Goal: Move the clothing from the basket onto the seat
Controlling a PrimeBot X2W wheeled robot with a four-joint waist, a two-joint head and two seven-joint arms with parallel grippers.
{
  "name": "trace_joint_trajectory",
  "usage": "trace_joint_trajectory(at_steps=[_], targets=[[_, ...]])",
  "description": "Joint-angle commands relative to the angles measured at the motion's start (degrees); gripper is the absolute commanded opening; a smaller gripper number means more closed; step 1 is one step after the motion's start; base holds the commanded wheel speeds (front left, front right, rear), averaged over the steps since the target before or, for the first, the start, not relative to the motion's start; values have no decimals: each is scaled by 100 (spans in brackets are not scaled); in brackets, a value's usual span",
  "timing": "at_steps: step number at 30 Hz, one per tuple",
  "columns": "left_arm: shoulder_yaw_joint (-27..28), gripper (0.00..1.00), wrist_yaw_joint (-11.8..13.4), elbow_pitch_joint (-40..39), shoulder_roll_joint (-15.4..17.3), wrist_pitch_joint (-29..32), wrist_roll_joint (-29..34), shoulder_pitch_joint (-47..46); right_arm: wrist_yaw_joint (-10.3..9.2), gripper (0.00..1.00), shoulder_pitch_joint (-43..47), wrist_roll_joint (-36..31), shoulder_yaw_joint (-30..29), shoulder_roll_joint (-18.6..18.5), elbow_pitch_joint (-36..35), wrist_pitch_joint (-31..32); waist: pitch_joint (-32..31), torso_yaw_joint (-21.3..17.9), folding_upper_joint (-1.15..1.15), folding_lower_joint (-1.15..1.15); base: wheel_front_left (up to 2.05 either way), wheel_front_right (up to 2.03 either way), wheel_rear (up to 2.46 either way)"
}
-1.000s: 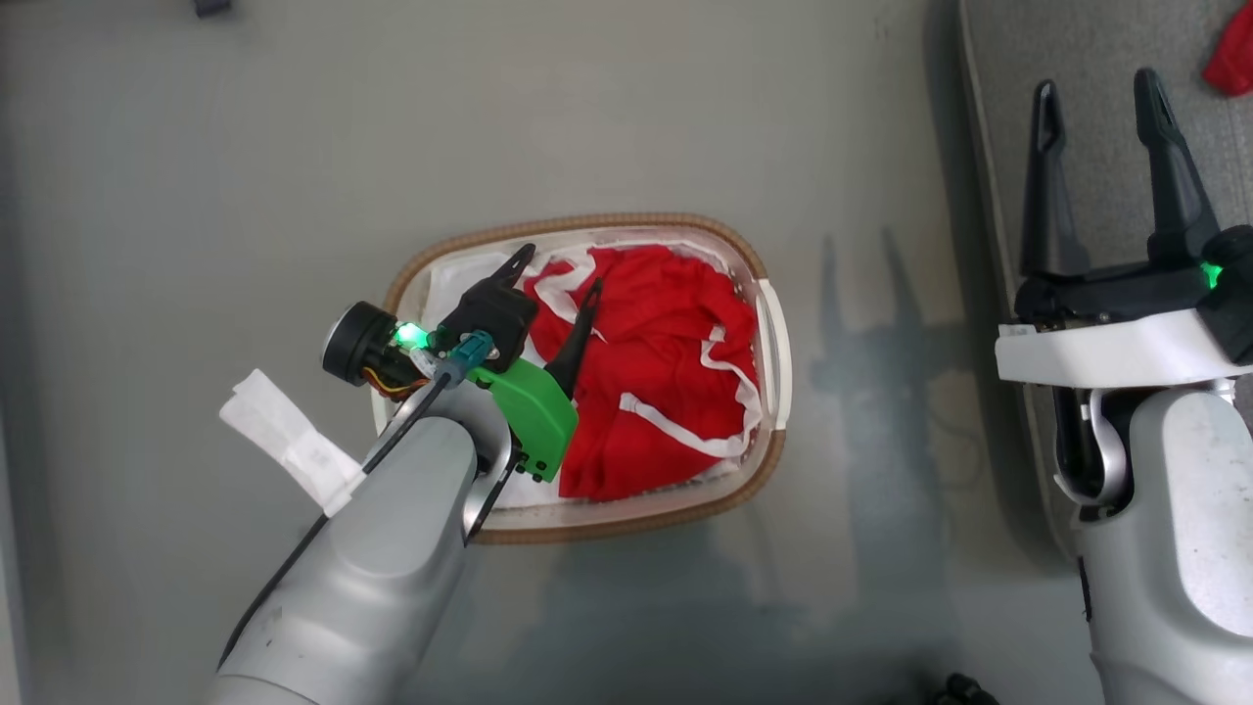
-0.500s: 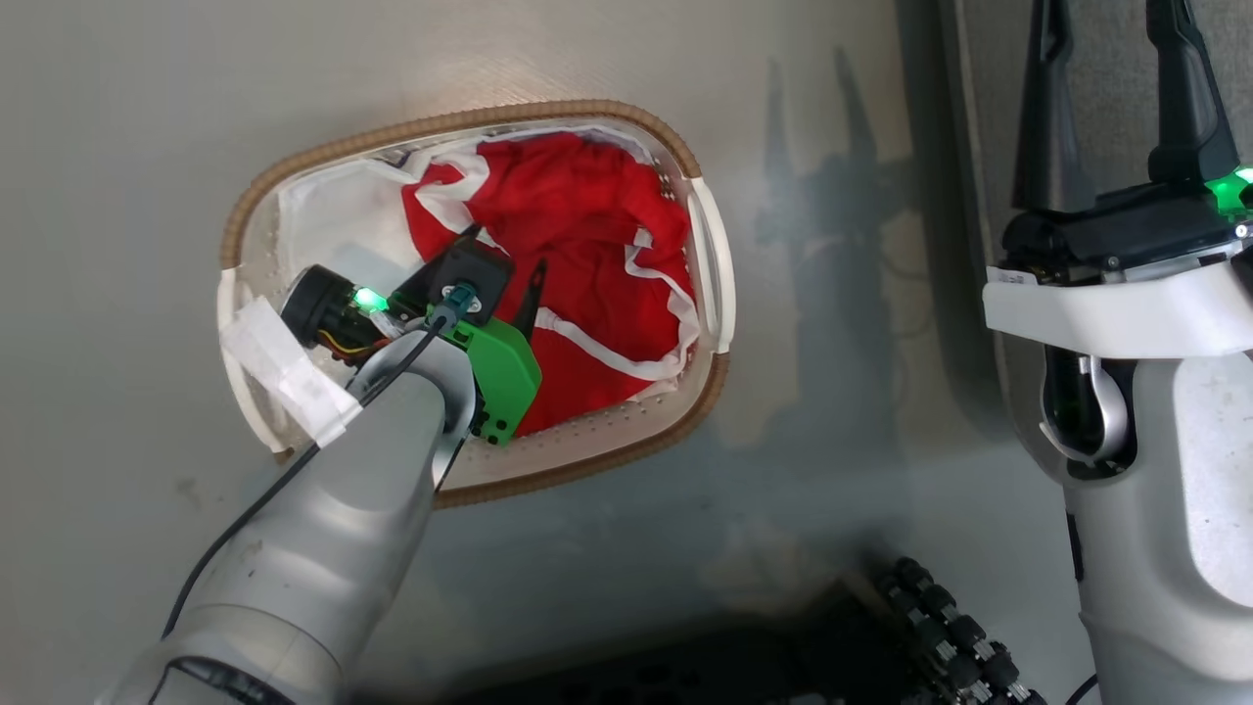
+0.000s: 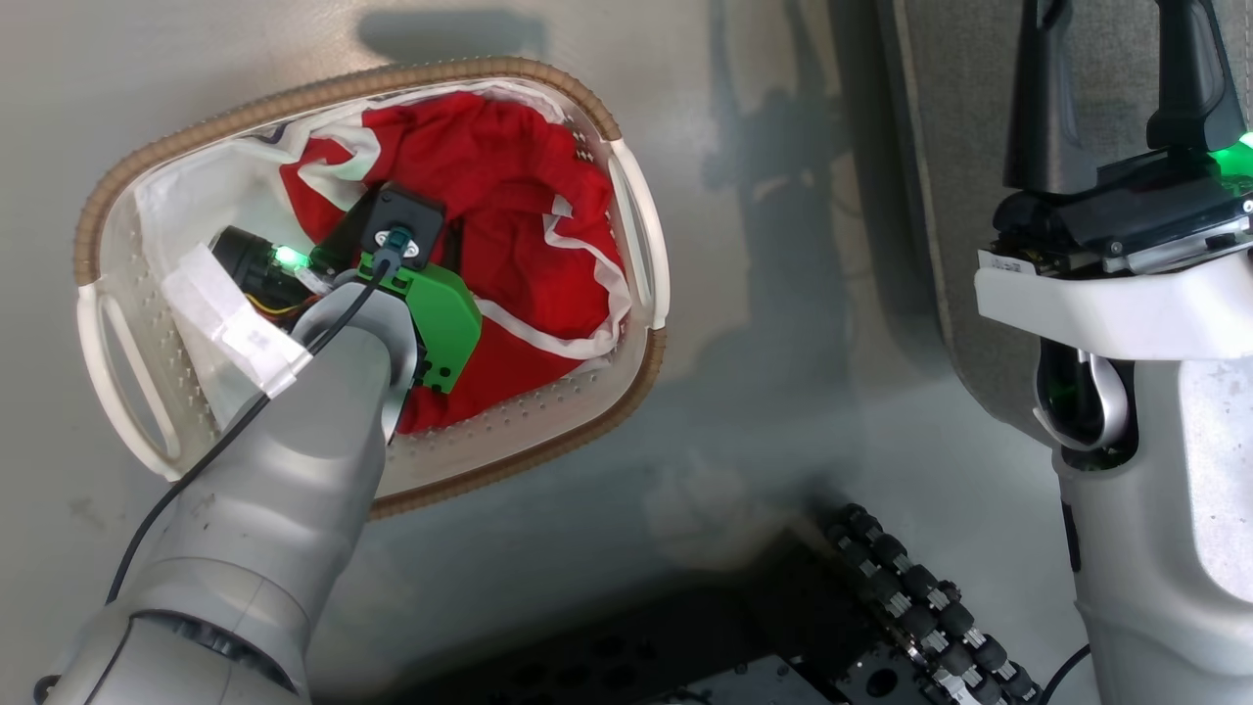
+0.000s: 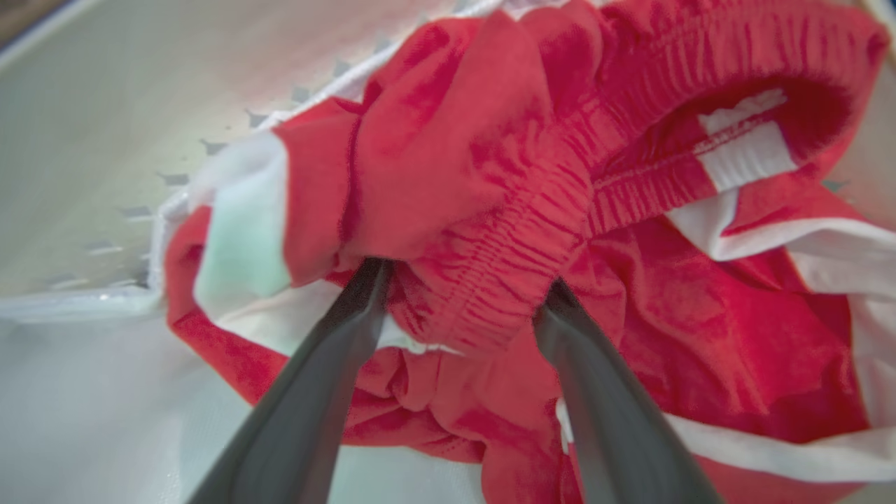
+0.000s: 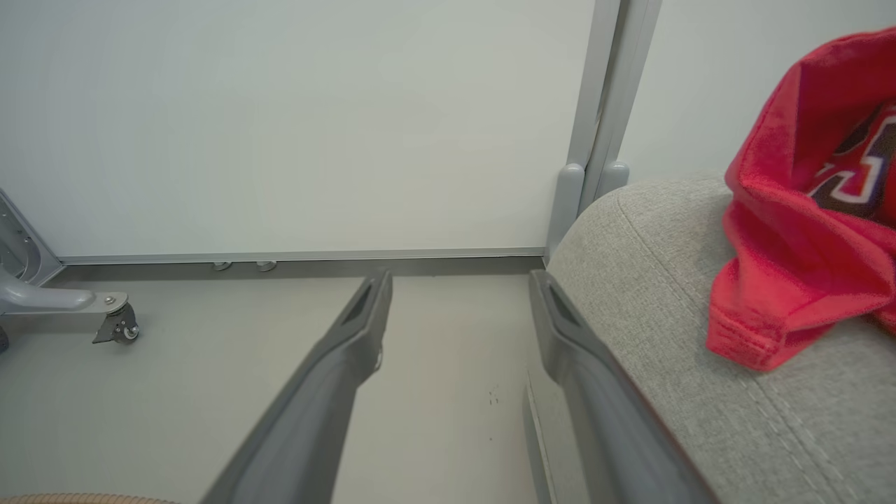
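Left tool (image 4: 462, 280) has dropped into the small white perforated basket (image 3: 631, 225) since a second ago, so the grab looks close. Its jaws stand wide, straddling the elastic waistband (image 4: 490, 301) of the crumpled red white-trimmed sportswear (image 4: 700, 336), touching but not pinching. Right tool (image 5: 458, 280) hangs open, empty, beside the grey fabric seat (image 5: 665, 294).

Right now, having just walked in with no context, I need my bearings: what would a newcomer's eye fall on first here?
First, the bright red clothing with white trim heaped in the basket on the floor, with the left gripper down in it, its fingers open astride a gathered waistband. Next, another red piece with black-and-white lettering lying on the grey seat, near the open, empty right gripper.
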Motion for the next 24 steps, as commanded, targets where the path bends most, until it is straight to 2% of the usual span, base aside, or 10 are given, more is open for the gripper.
trace_joint_trajectory(at_steps=[1, 2, 7, 13, 24], targets=[[9, 17, 27, 40, 39, -39, -14, -99, -6, 100, -10, 29, -20, -14, -28, -12, 24, -30, 0, -1, 0, 0, 0], [8, 0, 17, 57, 36, -52, -30, -103, -7, 100, -3, 32, -22, -14, -17, -12, 12, -29, 0, -1, 0, 0, 0], [32, 0, -51, 37, 15, -130, -123, -42, -6, 100, -9, -6, -53, -14, 102, -12, -142, 41, 0, -1, 0, 0, 0], [79, 0, -187, -268, -32, -201, -268, 269, -7, 100, 151, -125, -133, -16, 411, -12, -625, 307, 0, -1, 0, 0, 0], [71, 0, -409, -1617, 98, -195, -121, 1025, -6, 100, 802, -533, -354, -20, 1226, -12, -2227, 1085, 0, -1, 0, 0, 0]])
